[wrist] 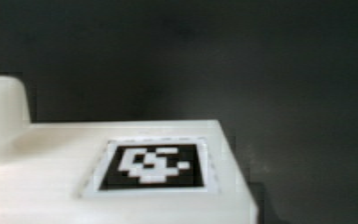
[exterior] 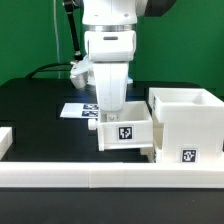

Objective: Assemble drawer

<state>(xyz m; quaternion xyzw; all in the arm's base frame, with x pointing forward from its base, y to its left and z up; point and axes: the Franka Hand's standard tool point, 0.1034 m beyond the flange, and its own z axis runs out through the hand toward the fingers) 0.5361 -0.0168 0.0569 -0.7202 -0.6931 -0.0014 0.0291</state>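
Note:
A small white drawer tray (exterior: 125,132) with a black-and-white tag on its front hangs just off the table, close against the open side of the tall white box housing (exterior: 188,122) at the exterior view's right. My gripper (exterior: 110,116) reaches down from above onto the tray's back wall, near its left end, and appears shut on it; the fingertips are hidden by the tray. In the wrist view the tray's white tagged face (wrist: 60,150) fills the lower part over the dark table, and no fingers show. A second tray is not in view.
The marker board (exterior: 76,109) lies flat on the black table behind the tray. A long low white border rail (exterior: 100,181) runs along the front, and another rail end (exterior: 5,140) shows at the exterior view's left. A green wall stands behind.

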